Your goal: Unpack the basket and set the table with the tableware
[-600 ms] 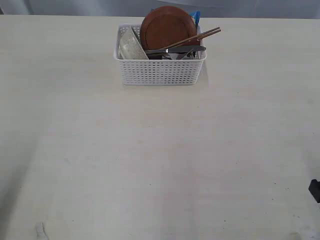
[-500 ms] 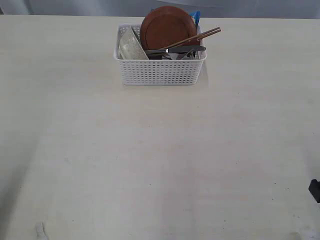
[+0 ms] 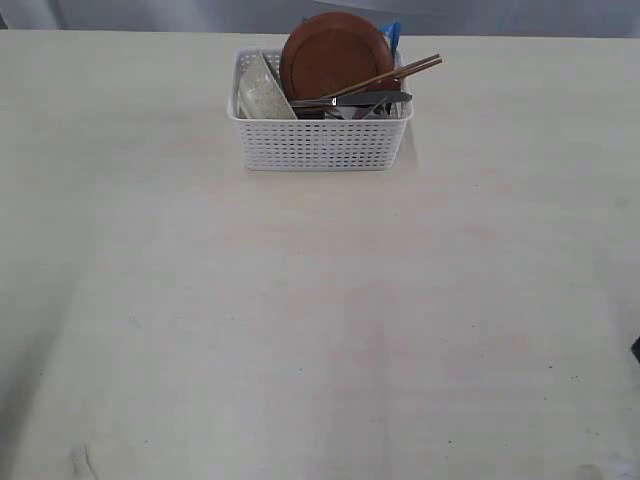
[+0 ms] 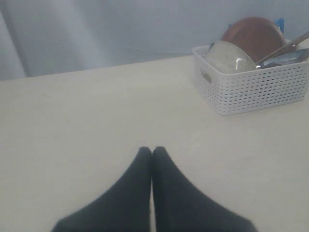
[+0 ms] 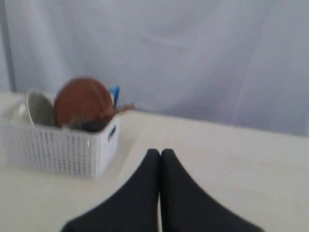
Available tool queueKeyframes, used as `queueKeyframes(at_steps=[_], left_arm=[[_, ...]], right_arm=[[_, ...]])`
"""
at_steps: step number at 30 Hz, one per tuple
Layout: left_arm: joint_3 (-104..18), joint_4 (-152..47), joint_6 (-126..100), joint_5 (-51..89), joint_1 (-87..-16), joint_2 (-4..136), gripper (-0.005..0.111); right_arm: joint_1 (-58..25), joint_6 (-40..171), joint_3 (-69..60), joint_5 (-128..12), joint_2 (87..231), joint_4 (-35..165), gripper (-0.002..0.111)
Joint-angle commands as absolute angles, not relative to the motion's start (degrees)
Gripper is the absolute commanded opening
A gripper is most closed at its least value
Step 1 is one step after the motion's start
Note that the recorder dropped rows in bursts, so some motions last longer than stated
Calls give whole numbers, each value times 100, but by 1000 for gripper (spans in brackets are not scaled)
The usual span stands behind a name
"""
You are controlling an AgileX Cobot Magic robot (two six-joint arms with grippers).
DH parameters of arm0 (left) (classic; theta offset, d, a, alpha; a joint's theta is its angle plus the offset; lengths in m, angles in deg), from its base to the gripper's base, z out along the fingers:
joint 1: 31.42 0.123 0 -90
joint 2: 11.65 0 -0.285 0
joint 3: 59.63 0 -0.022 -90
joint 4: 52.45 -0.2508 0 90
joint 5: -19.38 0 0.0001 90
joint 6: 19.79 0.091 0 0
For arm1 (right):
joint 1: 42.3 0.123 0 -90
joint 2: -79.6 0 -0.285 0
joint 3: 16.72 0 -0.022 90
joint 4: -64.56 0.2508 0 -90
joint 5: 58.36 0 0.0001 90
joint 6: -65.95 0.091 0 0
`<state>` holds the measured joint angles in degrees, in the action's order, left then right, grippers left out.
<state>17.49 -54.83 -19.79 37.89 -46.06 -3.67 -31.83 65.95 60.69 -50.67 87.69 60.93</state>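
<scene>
Basket (image 3: 320,142) is sitting at twelve o'clock on the table (image 3: 320,330), seemingly holding all the tableware (image 3: 335,55), nothing being laid yet, while the left gripper (image 4: 152,151) and right gripper (image 5: 160,152) are hovering pressed together, empty.

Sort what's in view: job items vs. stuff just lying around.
Job: basket; table; reddish-brown plate; pale bowl; chopsticks; steel cutlery. All the tableware sits in the basket.
Not the job: blue packet, tucked behind the plate.
</scene>
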Motion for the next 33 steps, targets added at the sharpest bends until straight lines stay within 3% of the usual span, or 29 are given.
queueKeyframes(at_steps=[1,7,11,12,16,18,25,28,33], left_arm=[[1758,-5498,-1979,3794,-4642,-386,0],[1758,-5498,-1979,3794,-4642,-386,0],[1758,-5498,-1979,3794,-4642,-386,0],[1758,-5498,-1979,3794,-4642,-386,0],[1758,-5498,-1979,3794,-4642,-386,0],[1758,-5498,-1979,3794,-4642,-386,0],[1758,-5498,-1979,3794,-4642,-386,0],[1758,-5498,-1979,3794,-4642,-386,0],[1758,-5498,-1979,3794,-4642,-386,0]], right_arm=[[-3215,7095,6050,-7220,8739,6647,0],[-3215,7827,6050,-8613,8739,7075,0],[-3215,8429,5512,-6791,9216,7075,0],[-3215,8494,5370,-6656,9473,7075,3],[-3215,8942,4488,-6220,11138,7075,42],[-3188,9166,3935,-5630,11829,7075,53],[-2382,8627,1031,-3144,15107,7267,54],[-2336,7586,-153,-2056,16543,8837,54],[-2336,7100,-1138,-1313,18091,9807,54]])
